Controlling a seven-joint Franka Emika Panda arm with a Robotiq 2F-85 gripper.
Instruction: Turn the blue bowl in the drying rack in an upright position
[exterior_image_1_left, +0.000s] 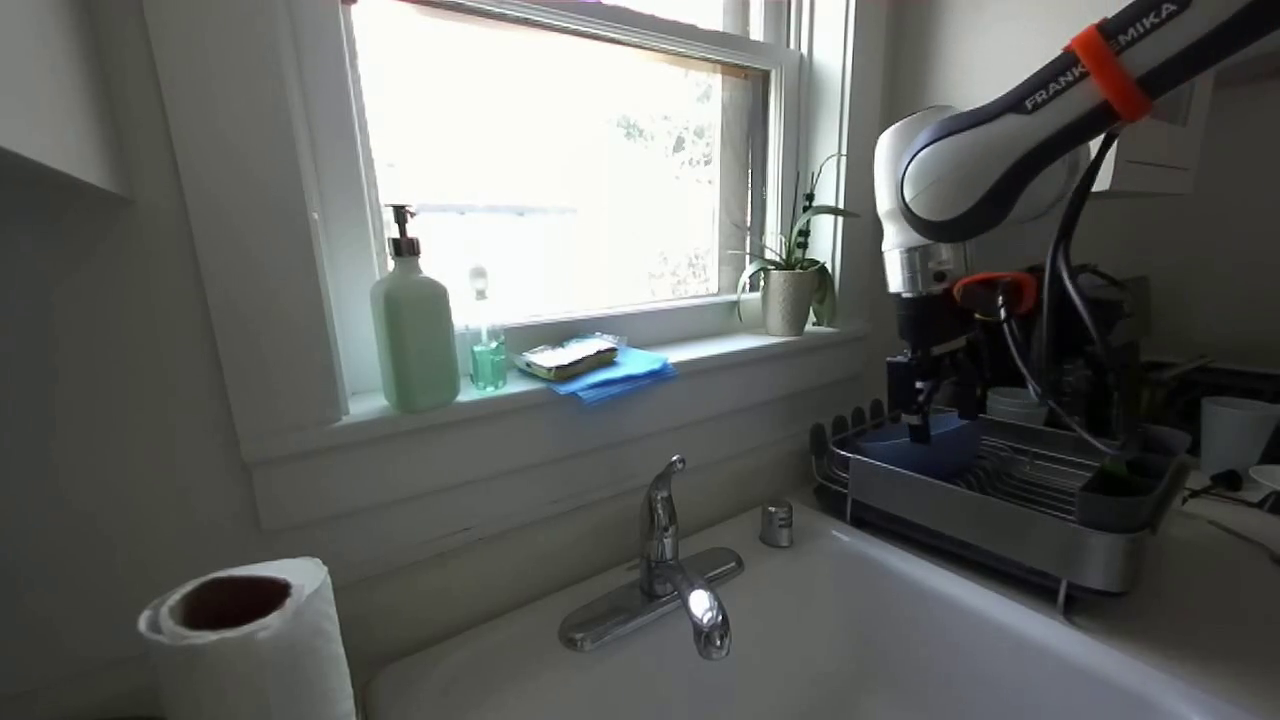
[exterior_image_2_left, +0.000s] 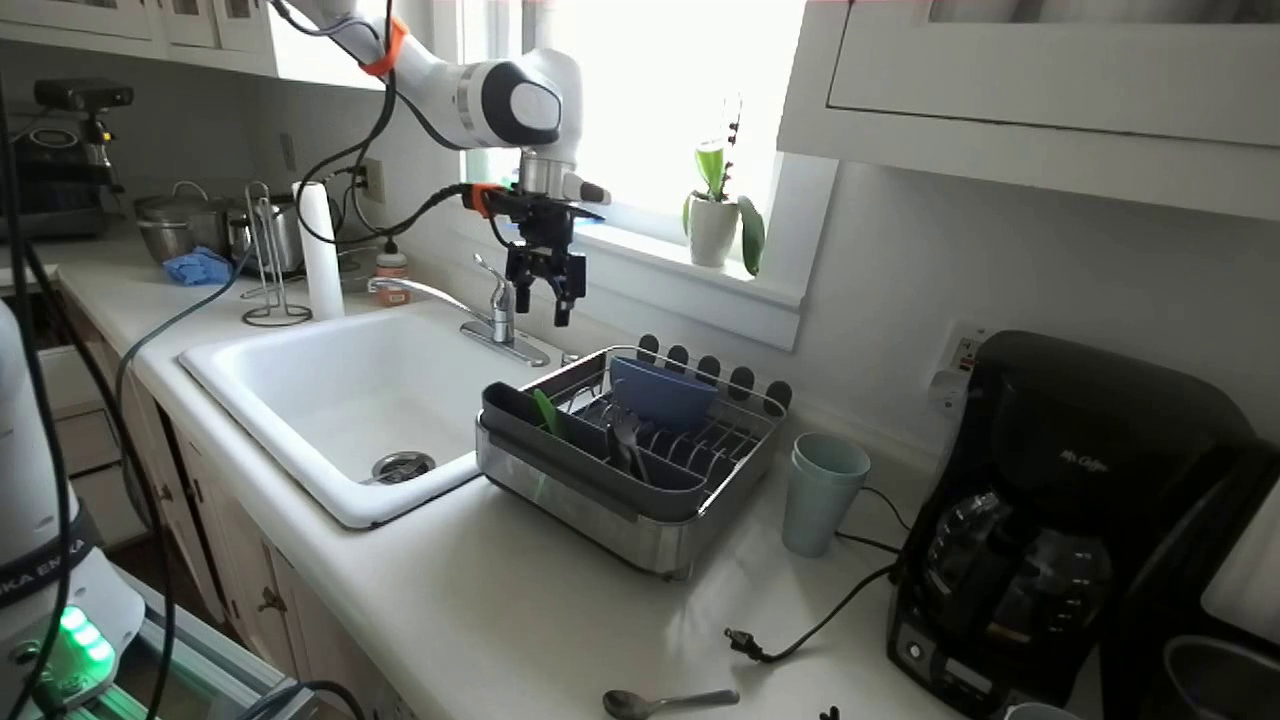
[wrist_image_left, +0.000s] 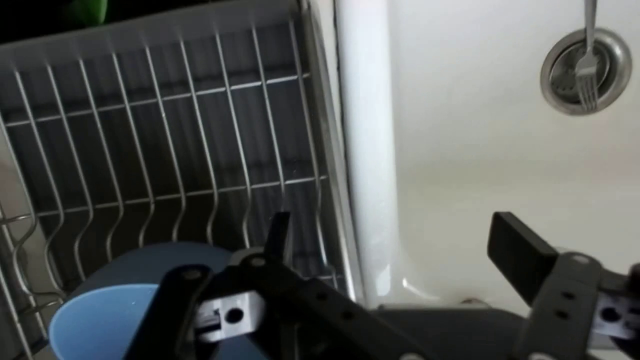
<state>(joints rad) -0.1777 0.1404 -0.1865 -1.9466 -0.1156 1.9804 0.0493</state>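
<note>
One blue bowl inside one drying rack

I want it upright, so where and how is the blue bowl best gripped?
Probably by the raised rim: the open gripper should come from above, one jaw inside the blue bowl, one outside. The bowl lies tipped in the rack, its thin upper edge exposed from above, while its lower part sits down inside.

The bowl looks smooth, the rack metal, the faucet glossy.
</note>
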